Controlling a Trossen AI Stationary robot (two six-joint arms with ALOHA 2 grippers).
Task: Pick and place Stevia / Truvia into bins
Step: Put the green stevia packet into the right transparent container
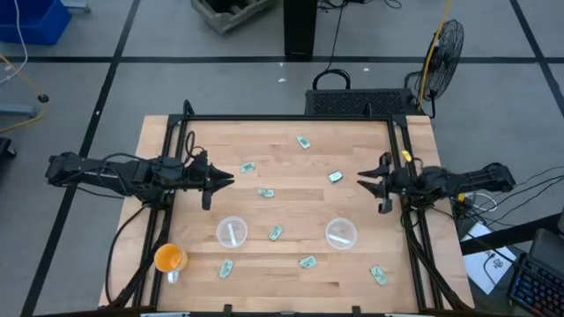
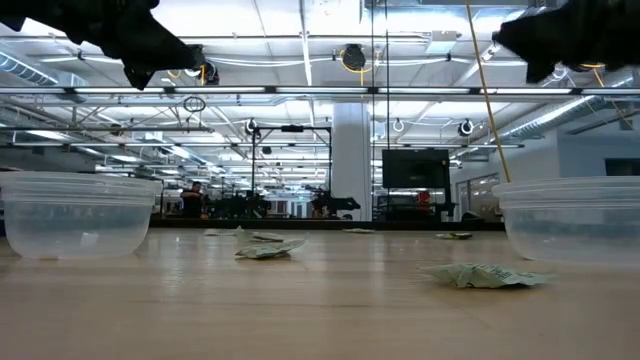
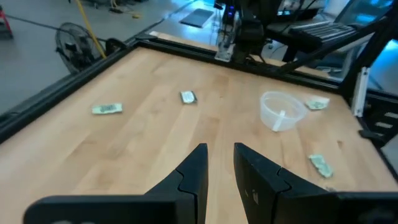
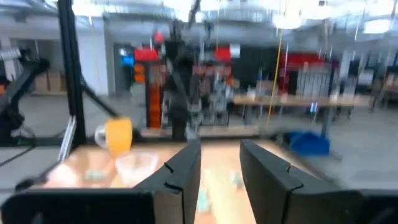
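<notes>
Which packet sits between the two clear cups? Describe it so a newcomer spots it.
Start at the wooden table in the high view and find the two clear cups, the left clear cup and the right clear cup. One pale green Stevia packet lies flat between them, nearer the left cup. Unlike the other packets, it lies level with both cups.

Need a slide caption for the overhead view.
Both tools, left and right, hover open over scattered packets and two clear cups.

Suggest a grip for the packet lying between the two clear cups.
That packet lies flat on the table, slightly angled, clear of the left cup. Probably best taken from straight above, fingers closing across its short width at the middle. The left gripper, open, is the nearer one.
</notes>
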